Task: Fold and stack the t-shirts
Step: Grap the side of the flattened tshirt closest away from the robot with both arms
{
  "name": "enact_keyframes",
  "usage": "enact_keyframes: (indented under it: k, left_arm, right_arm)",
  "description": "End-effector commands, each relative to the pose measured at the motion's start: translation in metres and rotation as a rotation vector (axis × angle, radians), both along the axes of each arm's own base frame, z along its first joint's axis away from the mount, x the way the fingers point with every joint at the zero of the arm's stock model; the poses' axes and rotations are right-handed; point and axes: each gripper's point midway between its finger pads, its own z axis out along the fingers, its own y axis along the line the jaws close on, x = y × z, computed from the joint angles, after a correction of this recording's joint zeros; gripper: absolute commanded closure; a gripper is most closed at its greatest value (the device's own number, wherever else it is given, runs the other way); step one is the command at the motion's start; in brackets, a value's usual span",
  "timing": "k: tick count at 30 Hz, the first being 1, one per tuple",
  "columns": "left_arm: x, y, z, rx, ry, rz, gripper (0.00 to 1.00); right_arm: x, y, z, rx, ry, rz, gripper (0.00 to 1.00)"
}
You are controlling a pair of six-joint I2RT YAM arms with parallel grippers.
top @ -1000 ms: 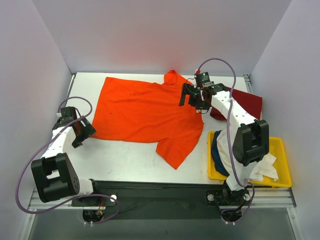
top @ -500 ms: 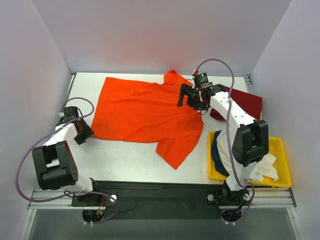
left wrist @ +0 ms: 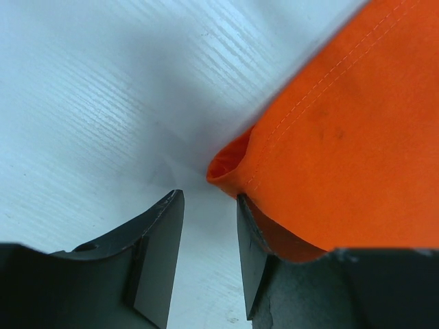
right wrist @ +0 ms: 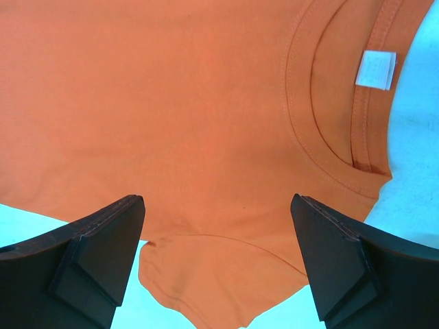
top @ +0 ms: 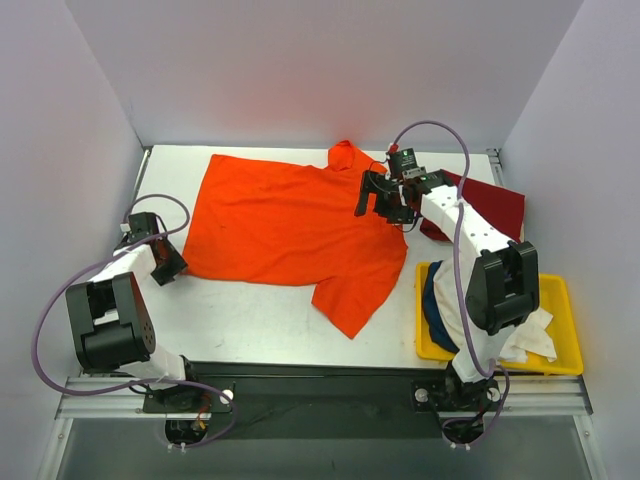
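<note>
My left pincer (left wrist: 207, 205): low at the near-left of the worktop (top: 250, 315), fingers drawn part-way in, bare surface showing in the gap. It grips nothing that I can see.
Hem corner (left wrist: 226, 170): just ahead of my left fingertips and a little to the right, rolled into a small lip. It is touching or almost touching the right finger (I cannot tell which).
Yellow bin (top: 566, 310): near right, beside my right arm's base, with a navy t-shirt (top: 430, 300) and a white t-shirt (top: 530, 335) heaped in it.
Orange t-shirt (top: 280, 220): spread flat mid-worktop, long axis running left to right, hem toward my left arm, neck toward my right. One sleeve points near, the other far.
My right pincer (right wrist: 216, 202): hovering over the neck end, fingers spread wide, released. The collar (right wrist: 329, 137) and its white tag (right wrist: 376, 70) lie ahead and to the right.
Dark red t-shirt (top: 495, 205): far right, beyond my right arm and partly hidden by it.
Coming move: I judge the left pincer, the nearer one to the hem, must reach slightly forward and right to take the lip between its fingers.
Surface: white, smooth, faintly grained. The thin cloth lies flush, so a pinch may slide off.
Room: plain pale walls (top: 330, 70) close on three sides.
</note>
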Motion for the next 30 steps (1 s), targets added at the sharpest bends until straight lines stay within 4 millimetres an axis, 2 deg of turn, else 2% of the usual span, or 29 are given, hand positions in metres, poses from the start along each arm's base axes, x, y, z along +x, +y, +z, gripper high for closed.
enact_keyframes:
  k: [1, 6, 19, 23, 27, 30]
  left_arm:
    - [0.023, 0.003, 0.018, 0.006, -0.109, 0.000, 0.53]
    - [0.025, 0.004, 0.022, 0.002, -0.141, 0.011, 0.53]
    - [0.032, 0.000, 0.003, -0.038, -0.113, 0.005, 0.57]
    - [0.034, 0.001, 0.000, -0.039, -0.108, 0.000, 0.66]
    - [0.031, -0.001, -0.003, -0.041, -0.097, -0.007, 0.85]
    - [0.026, -0.001, -0.003, -0.038, -0.083, -0.017, 0.93]
  right_arm:
    - [-0.010, 0.003, 0.016, 0.022, -0.025, 0.009, 0.08]
    - [-0.016, 0.006, 0.012, 0.026, -0.010, 0.018, 0.09]
    - [-0.021, 0.009, 0.010, 0.029, 0.002, 0.029, 0.10]
    - [-0.026, 0.011, 0.009, 0.027, 0.007, 0.040, 0.11]
    - [-0.037, 0.012, 0.002, 0.022, 0.033, 0.057, 0.13]
    - [-0.050, 0.016, -0.001, 0.022, 0.051, 0.086, 0.18]
